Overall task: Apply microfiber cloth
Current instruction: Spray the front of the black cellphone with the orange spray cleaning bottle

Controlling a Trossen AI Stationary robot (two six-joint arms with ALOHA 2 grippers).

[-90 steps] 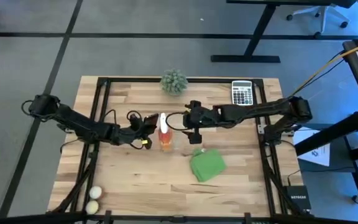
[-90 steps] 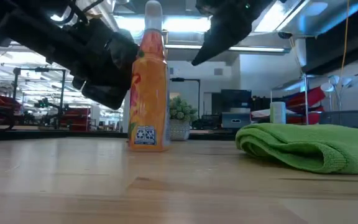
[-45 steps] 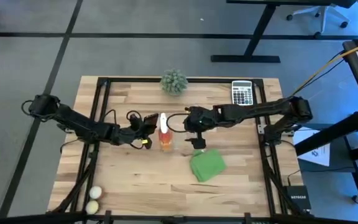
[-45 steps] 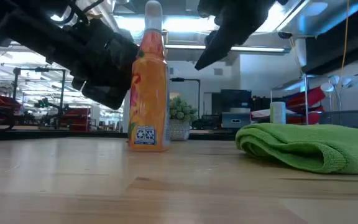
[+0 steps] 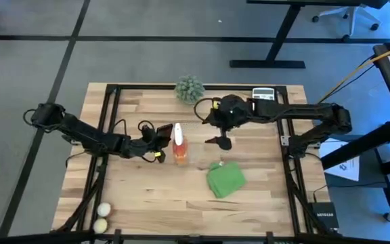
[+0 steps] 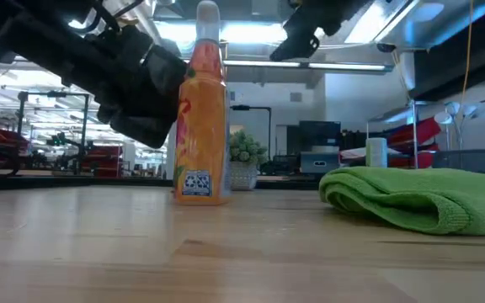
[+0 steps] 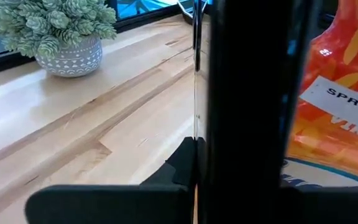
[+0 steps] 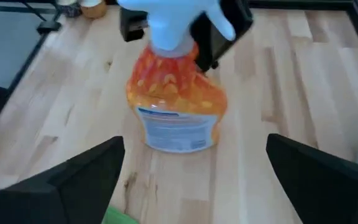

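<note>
Right gripper (image 5: 221, 141) hangs above the counter (image 5: 141, 196) w/ fingers (image 8: 86, 171) spread wide, holding nothing. Green microfiber cloth (image 5: 225, 179) lies crumpled near it. Left gripper (image 5: 160, 137) sits beside the orange spray bottle (image 5: 179, 144); can't tell its grip.

An orange spray bottle (image 5: 179, 145) with a white trigger head stands upright near the middle of the wooden table (image 5: 147, 196). A small fuzzy grey-green plant (image 5: 189, 89) in a pale patterned pot sits at the far edge, with a calculator (image 5: 263, 95) further along that edge. Two small round containers with pale tops stand together at the near left corner.
</note>
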